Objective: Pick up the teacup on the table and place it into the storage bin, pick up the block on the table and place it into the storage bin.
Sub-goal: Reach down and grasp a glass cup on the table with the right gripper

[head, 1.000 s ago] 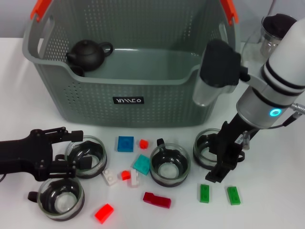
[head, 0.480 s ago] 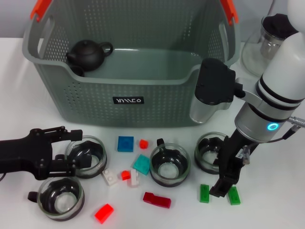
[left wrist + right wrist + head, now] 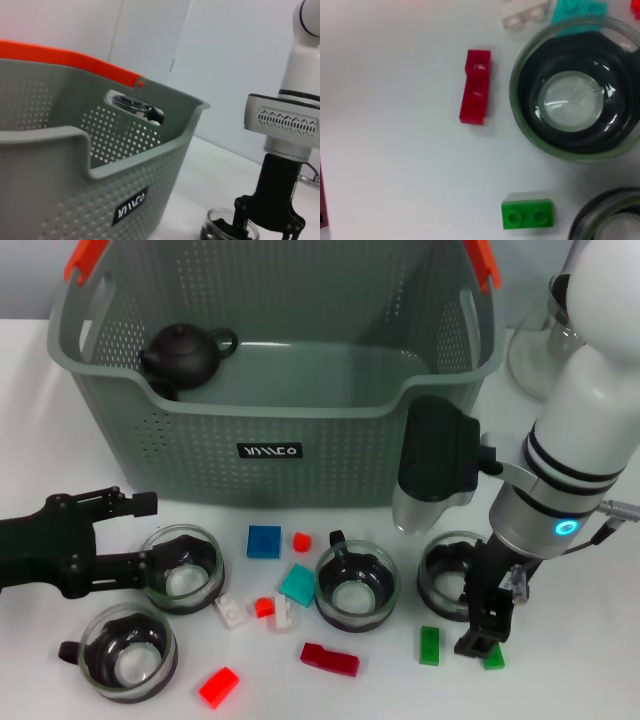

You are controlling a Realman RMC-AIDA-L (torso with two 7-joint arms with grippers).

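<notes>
- The large grey-green perforated plastic storage bin (image 3: 270,370) with orange-red handle ends stands at the far middle of the white table (image 3: 590,640); a small black label (image 3: 270,451) with white lettering sits on its near wall, and a dark round teapot (image 3: 183,352) rests inside at its far left.
- Four glass teacups with dark inserts stand on the table near the bin: the left teacup (image 3: 182,568), the near-left teacup (image 3: 127,656), the middle teacup (image 3: 356,586) and the right teacup (image 3: 455,573).
- Small blocks lie scattered among them: a blue square block (image 3: 264,541), a small red block (image 3: 301,541), a teal block (image 3: 297,584), white blocks (image 3: 232,611), a dark red long block (image 3: 329,659), a bright red block (image 3: 219,686) and a green block (image 3: 429,645).
- The right gripper (image 3: 484,635) points down at the table just near the right teacup, over a second green block (image 3: 493,659) that it mostly hides; I cannot tell whether its fingers are open or closed on that block.
- The left gripper (image 3: 140,532) is raised at the left, its black fingers spread open.
- A clear glass teapot (image 3: 545,345) stands at the far right, beside the bin.
</notes>
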